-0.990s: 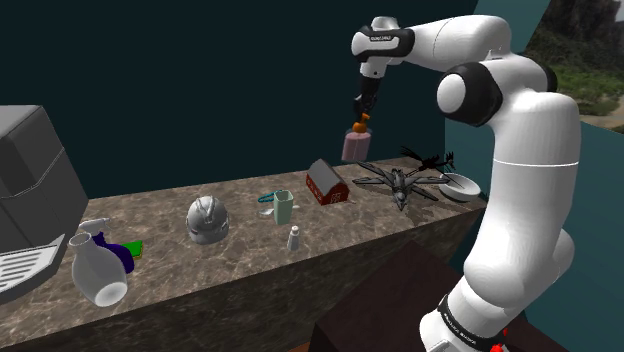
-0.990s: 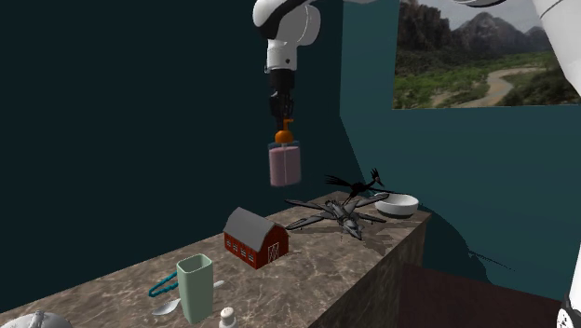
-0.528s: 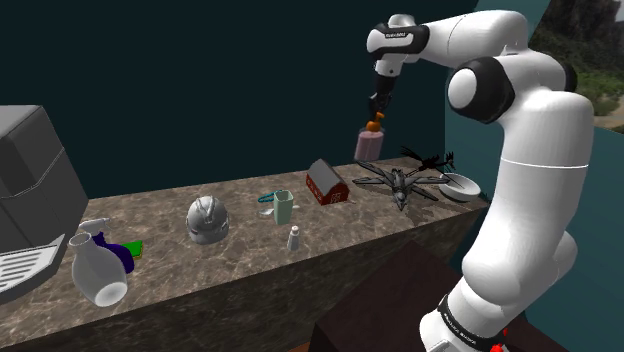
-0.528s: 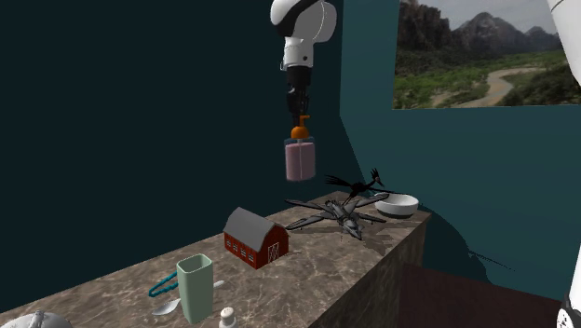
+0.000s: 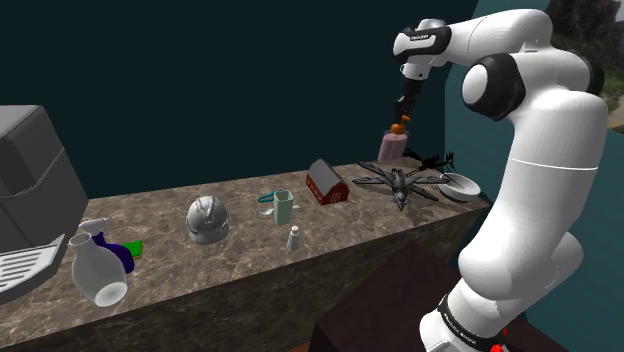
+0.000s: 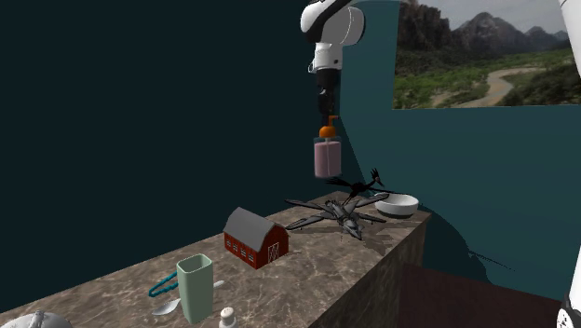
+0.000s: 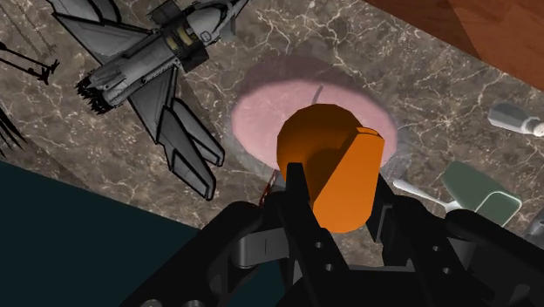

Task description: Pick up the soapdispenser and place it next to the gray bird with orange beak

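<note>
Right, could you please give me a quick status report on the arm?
Claw shut on soap dispenser, gripping its orange pump. Dispenser hanging upright, clear above the counter. Grey toy jet lies below, just beside it.

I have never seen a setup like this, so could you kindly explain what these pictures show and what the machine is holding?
This is a simulated scene. The machine is a white robot arm with dark joints, standing on a box beside a brown marbled counter. One picture looks down from beside the arm's stand, one looks along the counter from elsewhere, and one comes from a camera on the hand itself. At the arm's tip is a black two-finger gripper. It is shut on the orange pump of a pink soap dispenser, which hangs in the air above the counter. On the counter lie a grey model jet, a red toy barn, a white bowl, a pale green cup, a grey helmet and a white vase.
</note>
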### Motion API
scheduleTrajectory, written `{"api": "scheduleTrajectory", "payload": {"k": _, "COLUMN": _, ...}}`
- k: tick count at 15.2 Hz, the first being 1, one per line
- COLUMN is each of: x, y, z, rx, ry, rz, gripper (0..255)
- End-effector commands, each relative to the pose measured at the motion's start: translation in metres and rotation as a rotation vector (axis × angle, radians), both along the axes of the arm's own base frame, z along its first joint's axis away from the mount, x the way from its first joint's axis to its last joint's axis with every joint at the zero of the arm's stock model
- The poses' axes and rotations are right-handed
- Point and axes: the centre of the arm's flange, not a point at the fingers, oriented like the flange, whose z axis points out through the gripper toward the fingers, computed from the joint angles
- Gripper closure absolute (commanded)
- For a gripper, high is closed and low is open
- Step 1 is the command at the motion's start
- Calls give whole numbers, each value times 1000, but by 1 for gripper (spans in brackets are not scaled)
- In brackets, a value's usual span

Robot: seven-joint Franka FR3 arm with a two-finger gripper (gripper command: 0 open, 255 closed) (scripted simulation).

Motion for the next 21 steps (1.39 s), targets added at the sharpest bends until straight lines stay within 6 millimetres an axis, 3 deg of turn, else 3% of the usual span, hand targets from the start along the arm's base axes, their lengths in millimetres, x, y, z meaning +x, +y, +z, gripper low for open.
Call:
{"api": "scheduleTrajectory", "payload": {"k": 1, "x": -17, "y": -20, "z": 1, "rx": 0, "ry": 0, "rz": 2, "gripper": 255}}
{"api": "scheduleTrajectory", "payload": {"k": 19, "x": -171, "y": -201, "z": 1, "rx": 0, "ry": 0, "rz": 2, "gripper": 255}}
{"api": "scheduleTrajectory", "payload": {"k": 21, "x": -176, "y": -207, "z": -4, "rx": 0, "ry": 0, "rz": 2, "gripper": 255}}
